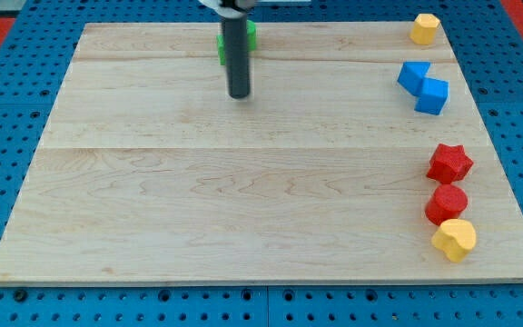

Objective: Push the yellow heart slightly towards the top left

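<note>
The yellow heart (455, 240) lies at the view's bottom right corner of the wooden board (243, 182), touching a red round block (447, 203) just above it. My tip (239, 94) is moving just over the board near the view's top, left of centre, far from the yellow heart. A green block (250, 36) sits behind the rod and is mostly hidden by it.
A red star (449, 163) lies above the red round block. A blue block (424, 86) sits at the right, upper part. A yellow hexagon-like block (425, 29) is at the view's top right corner. A blue perforated surface surrounds the board.
</note>
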`<action>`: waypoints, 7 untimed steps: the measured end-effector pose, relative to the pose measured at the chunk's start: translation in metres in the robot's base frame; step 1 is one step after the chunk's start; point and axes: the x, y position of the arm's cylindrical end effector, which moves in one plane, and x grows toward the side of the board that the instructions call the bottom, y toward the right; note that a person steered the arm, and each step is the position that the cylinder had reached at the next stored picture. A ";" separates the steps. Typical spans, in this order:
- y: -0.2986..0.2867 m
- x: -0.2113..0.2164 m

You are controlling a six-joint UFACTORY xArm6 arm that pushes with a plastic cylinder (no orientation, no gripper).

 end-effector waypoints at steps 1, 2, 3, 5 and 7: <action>0.077 0.088; 0.112 0.199; 0.127 0.249; 0.194 0.251; 0.309 0.240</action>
